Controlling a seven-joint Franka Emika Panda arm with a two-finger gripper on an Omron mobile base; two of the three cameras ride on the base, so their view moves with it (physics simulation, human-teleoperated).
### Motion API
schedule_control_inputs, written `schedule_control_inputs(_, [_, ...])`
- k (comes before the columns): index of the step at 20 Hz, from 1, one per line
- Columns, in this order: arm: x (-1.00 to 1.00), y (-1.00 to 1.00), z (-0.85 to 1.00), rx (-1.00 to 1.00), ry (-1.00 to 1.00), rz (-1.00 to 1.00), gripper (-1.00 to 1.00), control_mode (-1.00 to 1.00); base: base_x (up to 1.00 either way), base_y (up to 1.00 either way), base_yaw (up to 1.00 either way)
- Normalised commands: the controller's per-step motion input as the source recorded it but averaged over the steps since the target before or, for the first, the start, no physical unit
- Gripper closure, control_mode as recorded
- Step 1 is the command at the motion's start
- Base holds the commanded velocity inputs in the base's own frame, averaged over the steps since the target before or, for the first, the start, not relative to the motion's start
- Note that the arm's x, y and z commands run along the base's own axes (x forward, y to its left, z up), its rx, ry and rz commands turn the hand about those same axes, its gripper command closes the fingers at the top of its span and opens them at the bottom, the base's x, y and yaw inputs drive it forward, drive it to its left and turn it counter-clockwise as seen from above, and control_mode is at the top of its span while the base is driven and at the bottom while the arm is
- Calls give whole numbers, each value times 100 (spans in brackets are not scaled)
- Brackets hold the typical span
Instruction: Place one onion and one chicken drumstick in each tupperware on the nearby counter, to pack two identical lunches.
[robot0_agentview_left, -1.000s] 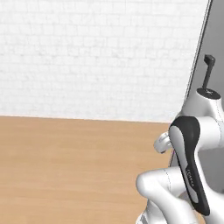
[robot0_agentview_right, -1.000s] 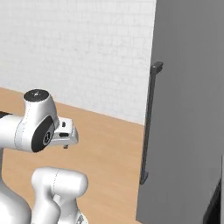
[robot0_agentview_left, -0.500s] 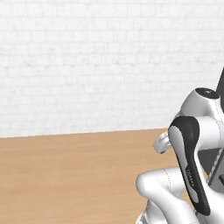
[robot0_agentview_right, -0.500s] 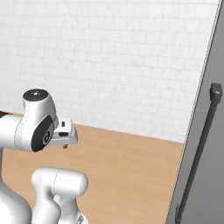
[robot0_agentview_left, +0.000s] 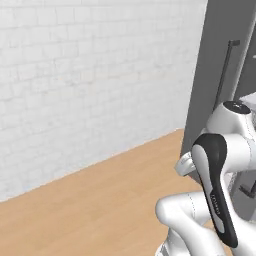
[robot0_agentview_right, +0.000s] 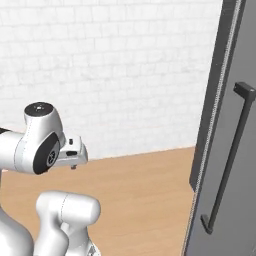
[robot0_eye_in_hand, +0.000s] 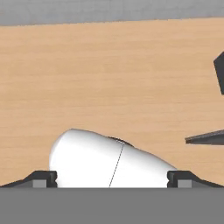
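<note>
Camera swung; smooth wooden floor (robot0_agentview_left: 100, 200), hand (robot0_eye_in_hand: 111, 179) wide.

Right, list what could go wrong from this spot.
1. The tall dark grey door with its long black bar handle stands close on the arm's right; a wide swing or turn might strike it.
2. The open two-finger gripper holds nothing and faces bare light-brown wooden surface, so reaching now would likely waste a move.

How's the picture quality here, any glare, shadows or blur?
Left base view: flat even light, no glare on the floor. Right base view: soft, slightly blurred edges on the dark door handle. Hand view: wood grain smeared, no clear shadows.
</note>
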Motion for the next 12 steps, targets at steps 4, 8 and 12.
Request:
schedule_control_inputs(4, [0,0,0,0,0,0,-100,100,73,67,-78])
schedule_control_inputs(8, [0,0,0,0,0,0,-100,100,90,74,-74])
schedule_control_inputs(12, [0,0,0,0,0,0,-100,100,96,80,-71])
